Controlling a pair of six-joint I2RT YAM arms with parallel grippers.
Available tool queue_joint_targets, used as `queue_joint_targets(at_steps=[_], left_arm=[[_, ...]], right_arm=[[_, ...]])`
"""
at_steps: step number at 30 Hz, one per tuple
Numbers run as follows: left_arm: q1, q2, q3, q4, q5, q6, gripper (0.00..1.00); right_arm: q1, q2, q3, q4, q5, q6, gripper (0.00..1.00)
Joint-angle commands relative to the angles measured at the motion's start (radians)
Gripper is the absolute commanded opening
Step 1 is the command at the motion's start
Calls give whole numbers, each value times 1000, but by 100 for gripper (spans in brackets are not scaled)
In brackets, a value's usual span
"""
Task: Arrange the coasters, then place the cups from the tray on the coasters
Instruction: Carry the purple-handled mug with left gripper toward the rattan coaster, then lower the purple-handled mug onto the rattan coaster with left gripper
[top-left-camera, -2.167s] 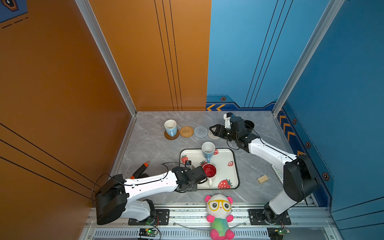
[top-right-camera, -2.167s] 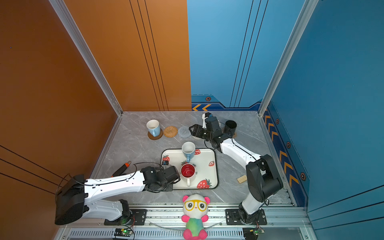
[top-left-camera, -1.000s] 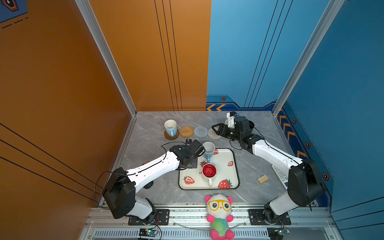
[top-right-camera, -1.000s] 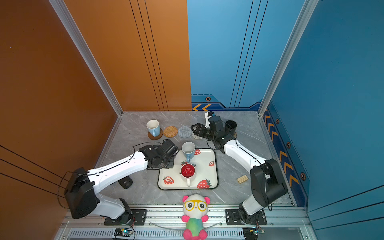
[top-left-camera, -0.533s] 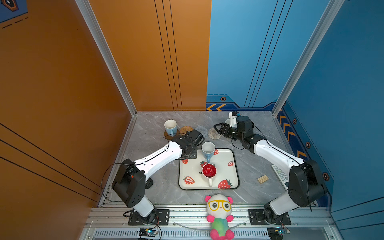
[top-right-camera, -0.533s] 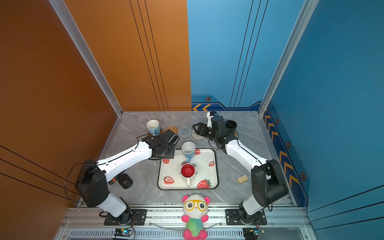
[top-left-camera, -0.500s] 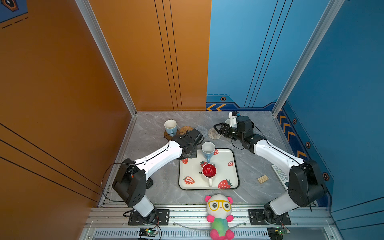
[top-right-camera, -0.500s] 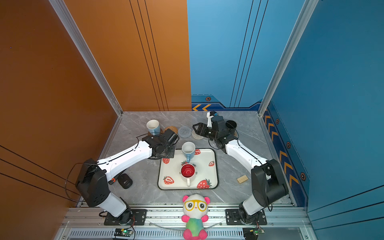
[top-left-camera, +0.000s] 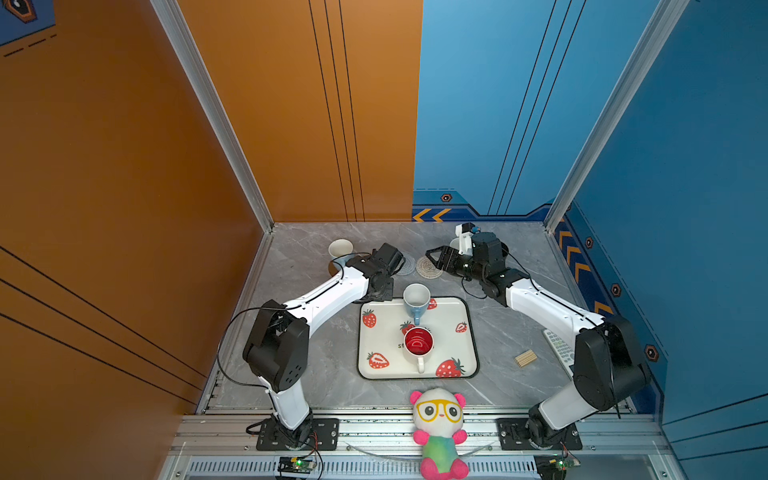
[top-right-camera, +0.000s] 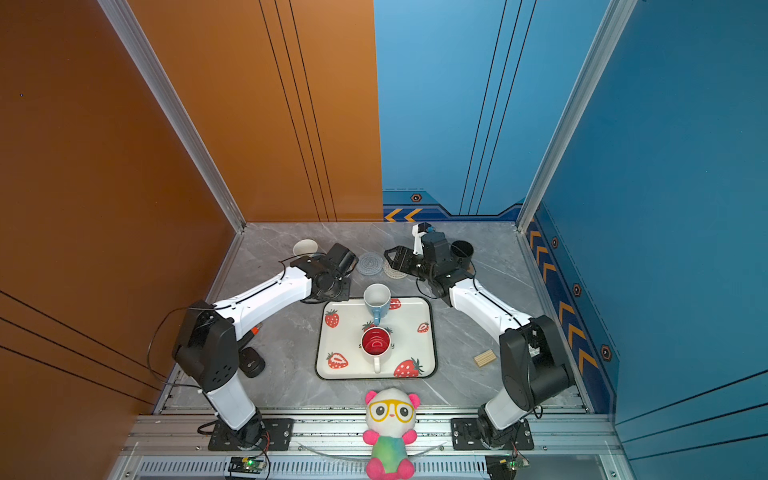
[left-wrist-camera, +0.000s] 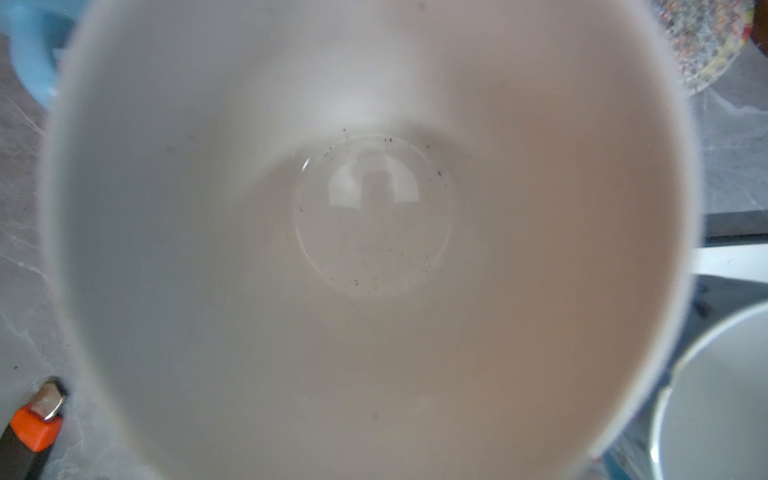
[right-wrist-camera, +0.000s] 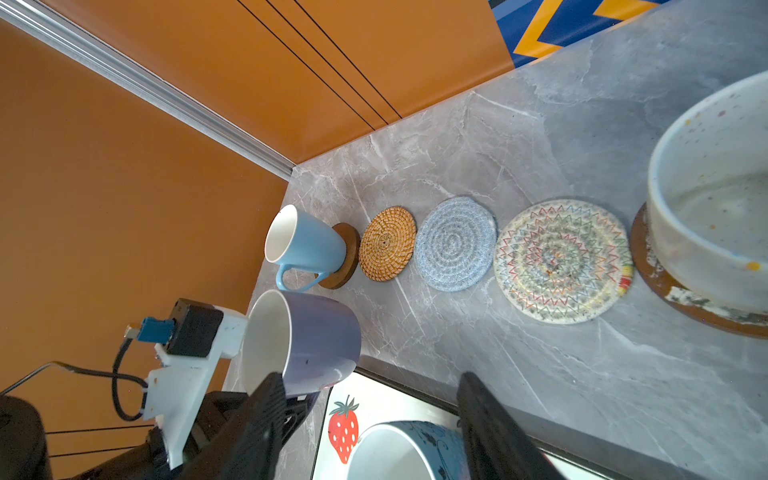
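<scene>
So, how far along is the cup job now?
Done: one light blue mug and the speckled white mug stand on brown wooden coasters. In hand: the left gripper holds the lavender mug near the rattan coaster; the right gripper is open. Left: the second light blue mug and the red-lined mug on the tray; the grey-blue crochet coaster and beige crochet coaster are bare.

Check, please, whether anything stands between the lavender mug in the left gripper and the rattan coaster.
Nothing visible does: only bare tabletop shows between the lavender mug and the rattan coaster, which lies uncovered. The light blue mug on the wooden coaster stands close beside it.
</scene>
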Motion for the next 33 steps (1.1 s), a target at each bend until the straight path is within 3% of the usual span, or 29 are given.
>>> queue_joint_targets(at_steps=[1,33], left_arm=[[24,10,66,60,-13,32,0],[153,301,391,81,24,155,0]], right_arm=[[-8,17,-7,32,-23,9,64],[-8,57,9,21,-10,9,62]])
